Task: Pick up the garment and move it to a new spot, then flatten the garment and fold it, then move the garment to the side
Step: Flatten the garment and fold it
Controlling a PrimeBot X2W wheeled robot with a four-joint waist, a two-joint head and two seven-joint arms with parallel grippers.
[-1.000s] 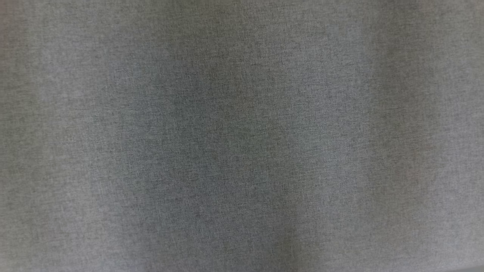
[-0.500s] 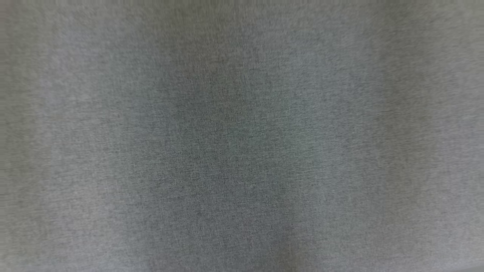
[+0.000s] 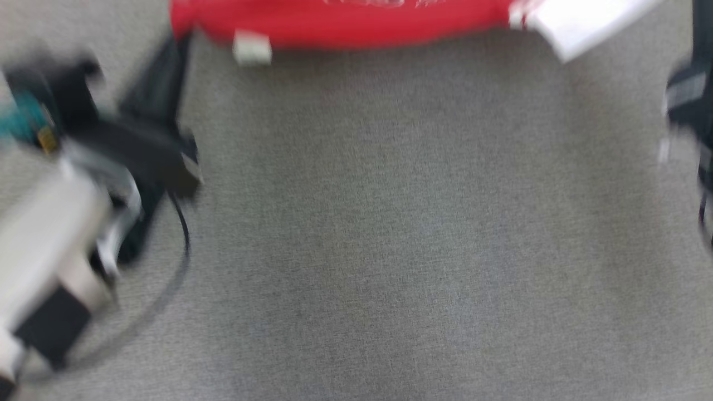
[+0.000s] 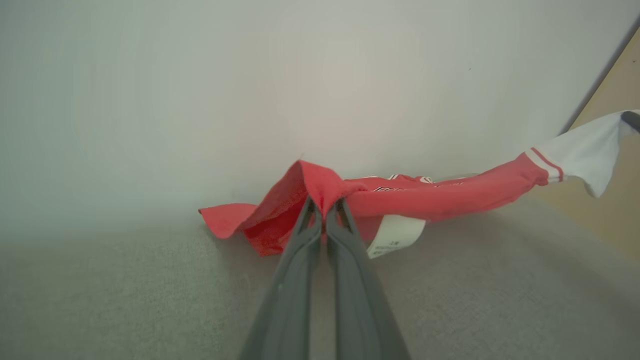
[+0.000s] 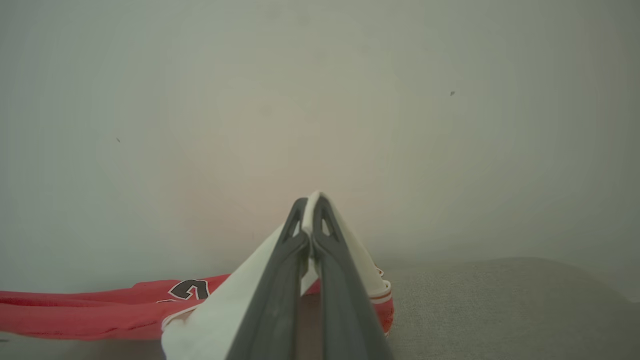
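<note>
Garment [image 3: 340, 22], red with a white sleeve [image 3: 579, 22], stretches across the far edge of a grey cloth surface [image 3: 390, 223] in the blurred head view, a white label [image 3: 252, 47] dangling from its near hem. The left gripper [image 3: 177, 47] reaches in from the left on its pale forearm [image 3: 44, 245], dark fingers meeting the garment's left end. Motion blur hides how the jaws stand here. A thin black cable [image 3: 181, 234] loops beside the arm.

From the left wrist, the same gripper's two grey fingers are clenched tip to tip on a raised fold of red fabric that peaks over them. The garment runs off to the right as a sagging red band, low over the grey surface, the label hanging below it just right of the fingers. At the far right the white sleeve, edged with red stripes, rises to the dark tip of the right gripper [image 4: 631, 119]. A pale wall [image 4: 320, 75] stands behind.

From the right wrist, the right gripper's fingers are pressed together on the white sleeve, a sliver of cloth pinched between the tips and the rest draping down both sides. The red body trails off to the left, showing a black, white-outlined printed figure [image 5: 189, 289]. Whether the body rests on the surface or hangs just clear cannot be told.
</note>
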